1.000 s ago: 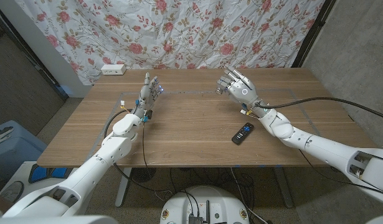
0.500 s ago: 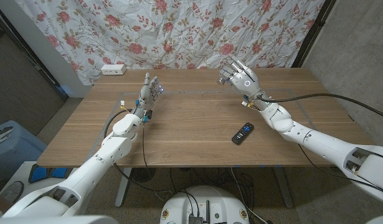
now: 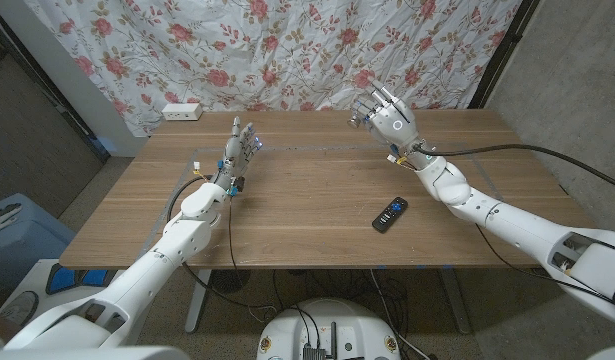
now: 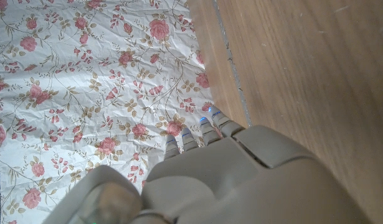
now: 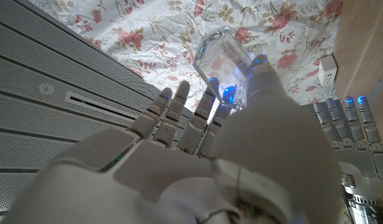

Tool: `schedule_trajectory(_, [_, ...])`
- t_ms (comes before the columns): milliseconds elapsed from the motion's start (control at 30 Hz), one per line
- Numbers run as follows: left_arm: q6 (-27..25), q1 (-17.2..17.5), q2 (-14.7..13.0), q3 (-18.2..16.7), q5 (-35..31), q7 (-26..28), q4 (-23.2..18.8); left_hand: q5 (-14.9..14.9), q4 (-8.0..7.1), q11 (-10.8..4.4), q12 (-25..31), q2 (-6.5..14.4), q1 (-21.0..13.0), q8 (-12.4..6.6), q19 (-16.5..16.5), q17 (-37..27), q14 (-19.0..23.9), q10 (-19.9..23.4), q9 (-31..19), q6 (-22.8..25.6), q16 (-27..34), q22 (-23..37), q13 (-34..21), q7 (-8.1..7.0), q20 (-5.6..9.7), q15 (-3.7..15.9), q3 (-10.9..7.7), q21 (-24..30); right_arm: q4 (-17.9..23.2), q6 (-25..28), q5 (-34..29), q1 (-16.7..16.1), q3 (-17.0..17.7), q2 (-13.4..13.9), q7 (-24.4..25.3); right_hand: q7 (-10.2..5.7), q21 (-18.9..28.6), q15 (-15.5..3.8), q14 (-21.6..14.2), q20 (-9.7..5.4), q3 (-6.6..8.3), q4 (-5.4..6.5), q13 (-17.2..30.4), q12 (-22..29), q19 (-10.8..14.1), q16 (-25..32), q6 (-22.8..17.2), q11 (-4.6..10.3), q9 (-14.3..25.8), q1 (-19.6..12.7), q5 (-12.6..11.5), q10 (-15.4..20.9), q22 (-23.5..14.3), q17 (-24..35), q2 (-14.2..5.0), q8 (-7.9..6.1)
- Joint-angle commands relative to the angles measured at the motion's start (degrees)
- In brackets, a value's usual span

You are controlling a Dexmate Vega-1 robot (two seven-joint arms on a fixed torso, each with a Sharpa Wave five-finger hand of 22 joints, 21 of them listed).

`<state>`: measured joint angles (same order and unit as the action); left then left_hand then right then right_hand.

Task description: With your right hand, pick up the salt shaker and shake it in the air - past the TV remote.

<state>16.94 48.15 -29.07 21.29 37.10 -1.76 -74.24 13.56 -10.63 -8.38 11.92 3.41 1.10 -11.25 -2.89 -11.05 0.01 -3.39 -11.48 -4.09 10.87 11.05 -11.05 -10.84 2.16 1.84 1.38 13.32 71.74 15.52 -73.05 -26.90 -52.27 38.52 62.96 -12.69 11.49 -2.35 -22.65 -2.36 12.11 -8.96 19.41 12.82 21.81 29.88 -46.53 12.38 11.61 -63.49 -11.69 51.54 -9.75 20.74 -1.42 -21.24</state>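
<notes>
At the far right of the wooden table, the right hand is raised in the air with a clear glass salt shaker pinched between thumb and fingers; the shaker shows best in the right wrist view, where the fingers reach up around it against the floral curtain. In the head view the shaker is just a small glint at the fingertips. The black TV remote lies on the table nearer the robot, well apart from the raised hand, so the shaker looks to be beyond it. Step in hand: likely the shake itself, pickup done. Next move calls for quick wrist strokes while keeping the pinch firm. The left hand stands upright at left, fingers spread, holding nothing.
</notes>
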Motion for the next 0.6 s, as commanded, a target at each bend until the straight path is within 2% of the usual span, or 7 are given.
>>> schedule_trajectory(33, [0.02, -0.01, 0.01, 0.0, 0.0, -0.01, 0.03, 0.36, -0.07, -0.49, 0.22, 5.78, 0.04, -0.26, -0.45, -0.09, 0.04, 0.04, -0.18, 0.23, 0.31, 0.28, -0.21, -0.61, 1.35, 5.78, 0.35, -0.21, 4.75, -0.75, 4.42, 0.21, -0.49, 2.01, -5.47, 0.0, 0.25, -8.35, -0.66, -2.78, -0.02, 0.63, 0.14, 0.37, 0.59, -0.03, -0.79, 0.33, 0.16, -2.39, 0.01, 0.42, -0.14, 0.12, -3.35, -0.26])
schedule_trajectory(600, [0.02, 0.0, 0.01, 0.0, -0.01, -0.01, 0.02, 0.36, -0.07, -0.47, 0.22, 5.78, 0.04, -0.29, -0.44, -0.09, 0.05, 0.06, -0.18, 0.3, 0.31, 0.28, -0.21, -0.52, 1.38, 5.82, 0.36, -0.22, 13.23, -4.46, 12.76, -3.46, 3.45, 4.87, -16.92, 0.01, 0.07, -8.06, -1.21, -2.61, -0.81, 1.86, -0.12, 0.27, 0.78, -1.29, -1.11, 0.29, 0.19, 1.28, 0.47, 0.8, -0.12, -0.82, -3.2, -0.03])
